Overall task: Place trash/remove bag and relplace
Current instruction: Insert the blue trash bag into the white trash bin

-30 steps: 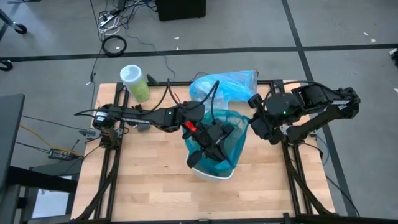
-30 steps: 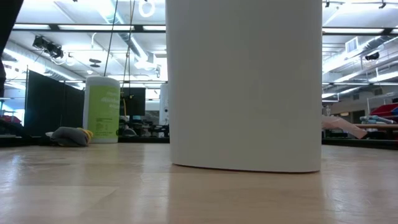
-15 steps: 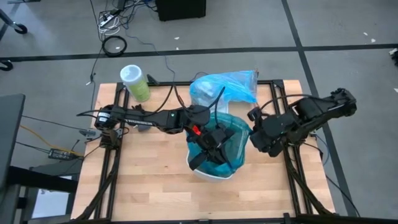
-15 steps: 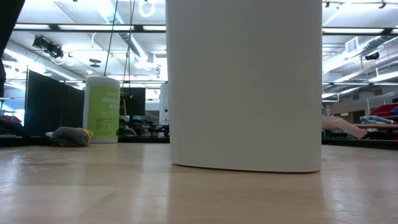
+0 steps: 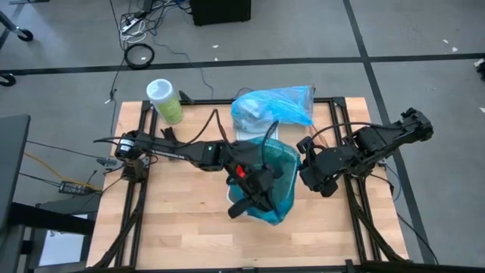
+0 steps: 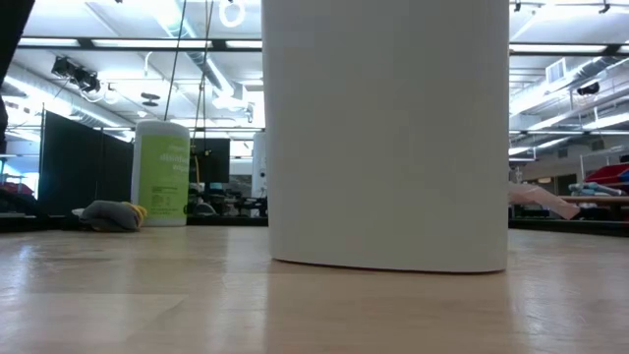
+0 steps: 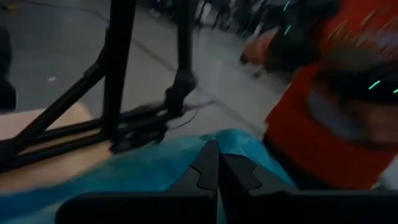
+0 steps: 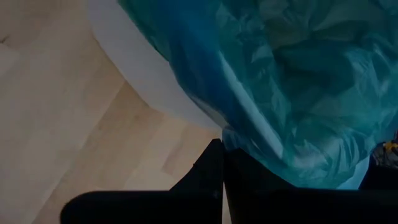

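Left gripper (image 5: 244, 206) clenched on teal bag (image 5: 279, 168) over white bin (image 6: 385, 133), mid-worktop; right gripper (image 5: 301, 145) clenched beside bag.

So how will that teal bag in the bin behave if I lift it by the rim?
Probably floppy: the teal bag shows crinkled, sagging folds in the right wrist view, so it should stretch and droop. It looks thin and glossy, so it may slip from shut fingers. The white bin could lift or tip along with it.

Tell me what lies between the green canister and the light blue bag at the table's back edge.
In the high view, only bare wood table and a black cable lie between the green canister and the light blue bag.
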